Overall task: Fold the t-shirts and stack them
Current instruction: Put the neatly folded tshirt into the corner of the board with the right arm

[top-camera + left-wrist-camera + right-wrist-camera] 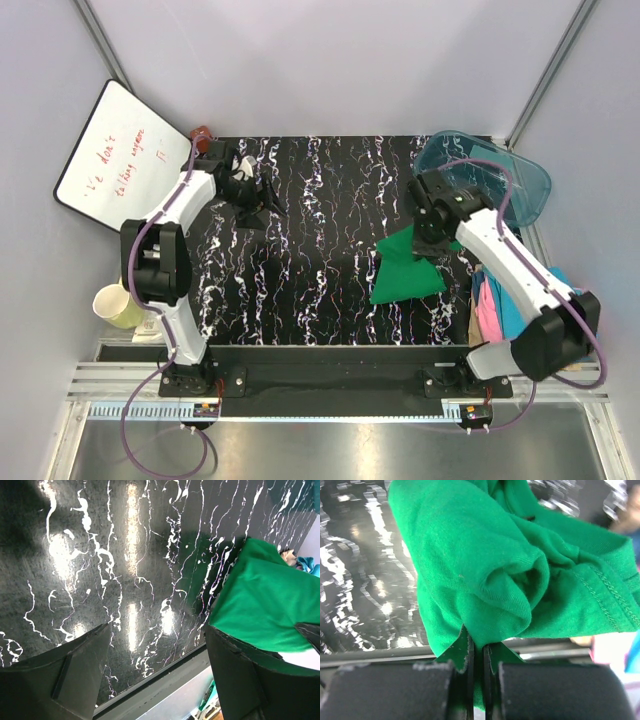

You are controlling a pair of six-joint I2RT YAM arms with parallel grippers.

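The bright green t-shirt (405, 268) hangs bunched above the right half of the black marbled table (320, 230). My right gripper (432, 240) is shut on a bunched fold at its far edge. In the right wrist view the cloth (495, 565) rolls up and is pinched between the closed jaws (479, 655). My left gripper (245, 190) hovers open over the far left of the table with nothing in it. In the left wrist view its fingers (75, 675) stand wide apart, and the green shirt (265, 605) shows at the right. Pink (487, 310) and teal-blue (512, 312) t-shirts lie piled at the table's right edge.
A clear teal tub (495, 175) sits at the back right, just behind the right arm. A whiteboard (120, 155) leans off the back left corner. A paper cup (118, 305) stands left of the left arm's base. Walls enclose the table on three sides.
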